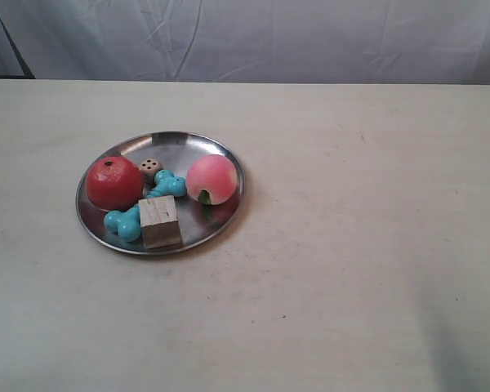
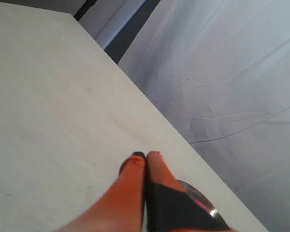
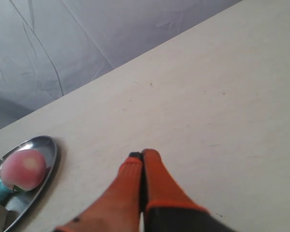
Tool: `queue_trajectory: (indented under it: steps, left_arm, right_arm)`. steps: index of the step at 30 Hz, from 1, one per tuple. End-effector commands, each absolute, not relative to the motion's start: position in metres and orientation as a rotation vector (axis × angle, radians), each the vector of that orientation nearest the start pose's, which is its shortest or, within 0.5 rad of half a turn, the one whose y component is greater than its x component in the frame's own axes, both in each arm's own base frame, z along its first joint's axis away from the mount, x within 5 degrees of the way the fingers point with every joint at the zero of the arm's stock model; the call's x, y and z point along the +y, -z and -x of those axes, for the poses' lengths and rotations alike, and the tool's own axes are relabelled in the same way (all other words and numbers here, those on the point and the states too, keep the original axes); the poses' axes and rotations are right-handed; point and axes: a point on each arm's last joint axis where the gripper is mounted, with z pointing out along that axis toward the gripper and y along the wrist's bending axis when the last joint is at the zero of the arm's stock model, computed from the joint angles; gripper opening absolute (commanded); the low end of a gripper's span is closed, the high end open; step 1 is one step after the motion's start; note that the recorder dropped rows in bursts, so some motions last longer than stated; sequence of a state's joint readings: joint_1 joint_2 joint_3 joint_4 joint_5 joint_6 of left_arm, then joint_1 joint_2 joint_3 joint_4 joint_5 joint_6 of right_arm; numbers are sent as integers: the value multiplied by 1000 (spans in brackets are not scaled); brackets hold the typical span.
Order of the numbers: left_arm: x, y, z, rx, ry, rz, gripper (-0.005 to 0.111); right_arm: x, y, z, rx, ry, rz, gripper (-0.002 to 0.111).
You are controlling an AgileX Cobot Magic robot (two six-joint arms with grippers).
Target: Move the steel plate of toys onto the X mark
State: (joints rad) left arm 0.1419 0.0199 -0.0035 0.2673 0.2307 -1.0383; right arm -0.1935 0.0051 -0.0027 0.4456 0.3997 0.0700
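Sitting on the table (image 1: pixel 351 245) toward the exterior view's left, steel plate (image 1: pixel 184 145) looks stiff, slick; loose toys (image 1: pixel 170 186) may roll. Raised rim seems best hold. Both pinched closed, empty: left gripper (image 2: pixel 146 155), right gripper (image 3: pixel 142 154).

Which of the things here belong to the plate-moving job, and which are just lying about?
Job: steel plate, red apple, peach, turquoise bone, wooden cube, die. X mark: can't make it out.
Not the job: table, cloth backdrop.
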Motion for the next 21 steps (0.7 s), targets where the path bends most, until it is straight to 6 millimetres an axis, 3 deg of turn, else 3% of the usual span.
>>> queue_trajectory:
  steps: [1, 11, 21]
  left_arm:
    - [14, -192, -55, 1534, 417, 818, 0]
    - [10, -192, -56, 1499, 558, 922, 0]
    - [10, -192, -56, 1499, 557, 921, 0]
  right_arm:
    - [4, -182, -54, 1773, -351, -509, -1]
    - [4, -182, -54, 1773, -351, -509, -1]
    - [4, -182, -54, 1775, -352, -509, -1]
